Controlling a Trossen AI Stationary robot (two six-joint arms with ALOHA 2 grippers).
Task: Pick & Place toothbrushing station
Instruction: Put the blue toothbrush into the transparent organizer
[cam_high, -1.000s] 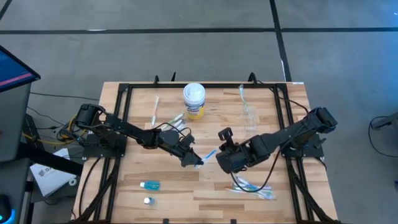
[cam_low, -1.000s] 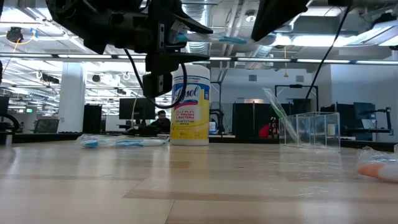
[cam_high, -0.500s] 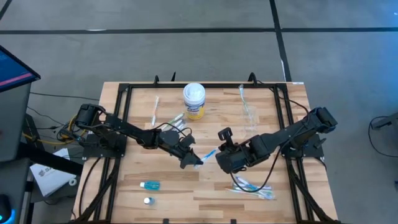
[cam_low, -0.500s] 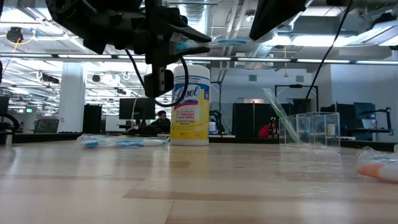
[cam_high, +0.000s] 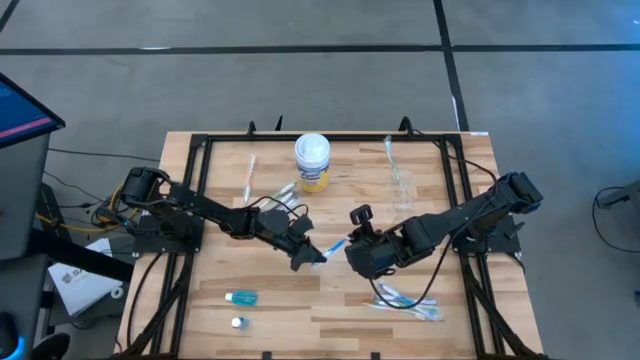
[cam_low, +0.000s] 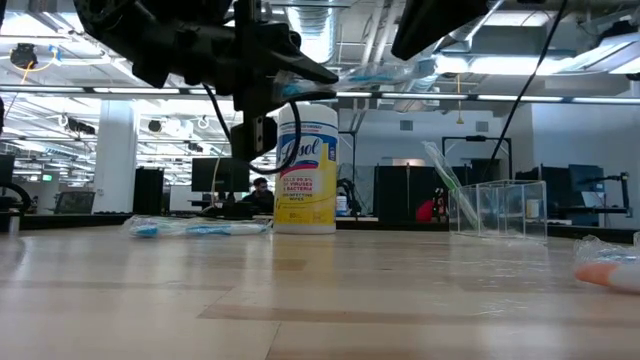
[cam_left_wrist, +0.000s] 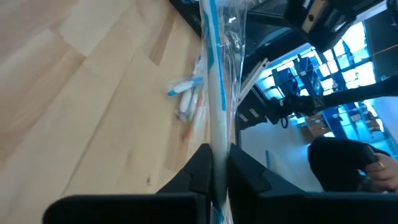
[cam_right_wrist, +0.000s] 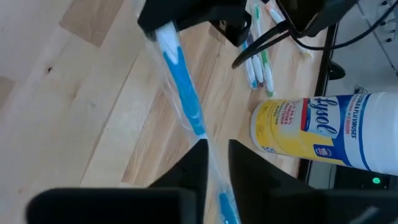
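Left wrist view, hand (cam_left_wrist: 219, 168) clamping wrapped toothbrush (cam_left_wrist: 216, 81)

My high camera looked straight down on the whole table (cam_high: 250, 300) from well above; the low one sat at tabletop level, facing across into the room. Each wrist camera looked close along its own fingers. All four shared the wrapped blue toothbrush (cam_high: 335, 246) held mid-table, and three the yellow-labelled canister (cam_low: 306, 168).

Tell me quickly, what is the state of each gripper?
Left gripper: shut on the blue toothbrush.
Right gripper: fingers around the same toothbrush, grip cannot be told.
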